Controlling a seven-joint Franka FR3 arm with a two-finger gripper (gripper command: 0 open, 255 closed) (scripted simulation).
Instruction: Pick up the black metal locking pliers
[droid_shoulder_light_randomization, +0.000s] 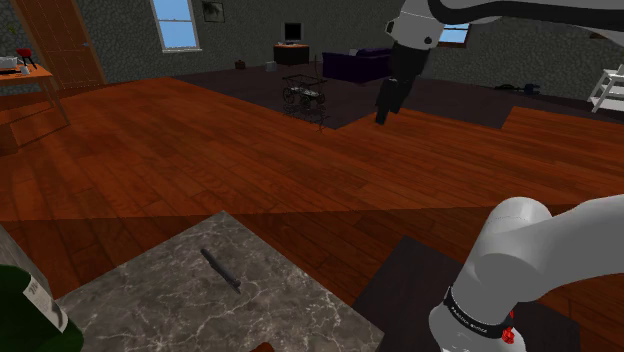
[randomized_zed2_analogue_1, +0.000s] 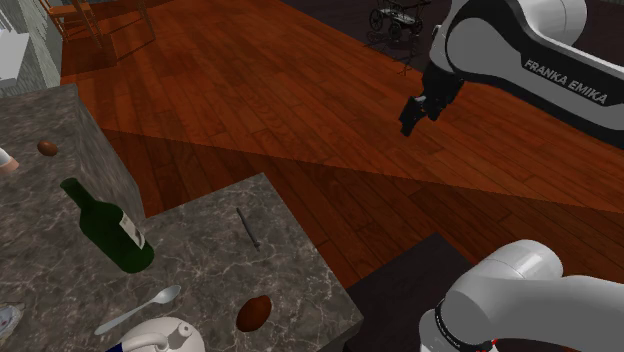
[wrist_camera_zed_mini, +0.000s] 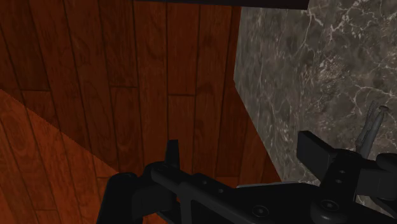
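Note:
The locking pliers (droid_shoulder_light_randomization: 221, 269) are a slim dark tool lying flat on the grey marble counter (droid_shoulder_light_randomization: 170, 310), close to its edge toward the wooden floor. The second exterior view shows the pliers (randomized_zed2_analogue_1: 247, 228) between a green bottle and that edge. My black gripper (droid_shoulder_light_randomization: 383, 108) hangs high over the floor, well away from the counter and nothing is in it. In the second exterior view the gripper (randomized_zed2_analogue_1: 413, 117) is up and to the right of the pliers. At the wrist, the gripper (wrist_camera_zed_mini: 245, 156) is open, with the pliers (wrist_camera_zed_mini: 374, 124) on the counter (wrist_camera_zed_mini: 305, 76) beyond one finger.
On the counter lie a green bottle (randomized_zed2_analogue_1: 105, 228), a spoon (randomized_zed2_analogue_1: 140, 310), a brown oval object (randomized_zed2_analogue_1: 253, 312) and a white and blue item (randomized_zed2_analogue_1: 160, 338). A wire cart (droid_shoulder_light_randomization: 305, 95) stands far off on the floor. The arm's base link (droid_shoulder_light_randomization: 500, 290) is beside the counter.

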